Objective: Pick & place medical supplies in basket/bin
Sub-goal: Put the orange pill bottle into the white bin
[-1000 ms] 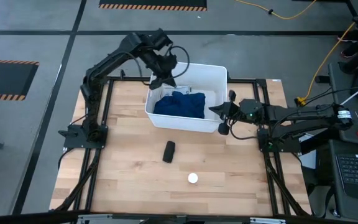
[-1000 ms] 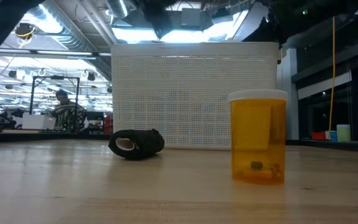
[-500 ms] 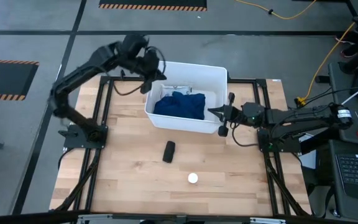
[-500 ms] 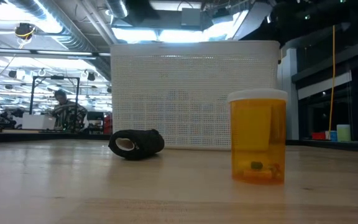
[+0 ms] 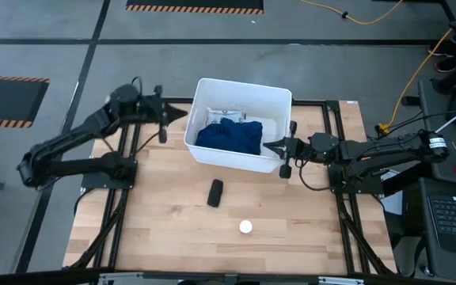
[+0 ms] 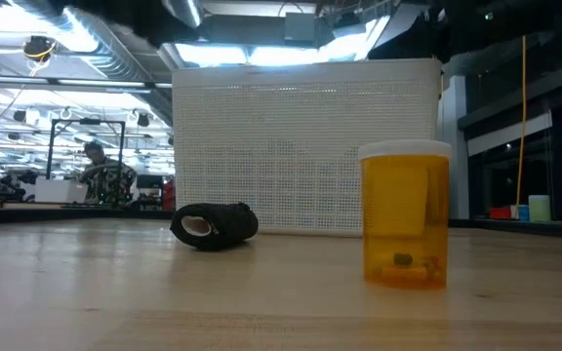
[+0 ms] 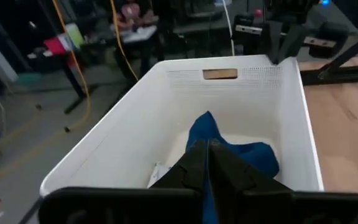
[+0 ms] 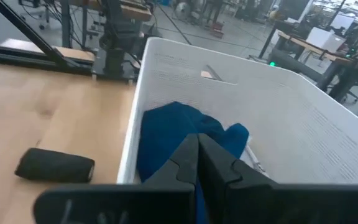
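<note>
White rectangular plastic tub (image 5: 279, 99) with tall perforated walls sits at the far middle of the light wooden bench (image 5: 157, 214). Inside it a crumpled dark blue cloth (image 5: 229, 134) covers most of the floor; a white packet (image 5: 226, 115) shows partly at the far wall, tucked behind the cloth, print not readable.

Small black oblong (image 5: 215, 192) lies on the bench just in front of the tub's near wall, apart from it. In the low view it is a dark roll (image 6: 214, 225) with a pale end, lying on its side. Tiny white round cap (image 5: 246, 227) is nearer the front edge; low view shows it is the lid of an upright amber pill bottle (image 6: 405, 234), with something small at the bottom.

Left pincer (image 5: 172, 119) is outside the tub, just beside its left wall, fingers pressed together, holding nothing; its wrist view shows the closed tips (image 7: 207, 163) aimed at the tub interior. Right pincer (image 5: 274, 147) is at the tub's right near corner, also pressed together and empty; closed tips (image 8: 197, 153) point over the wall toward the cloth.

A person (image 6: 103, 174) sits at a desk in the room behind.
</note>
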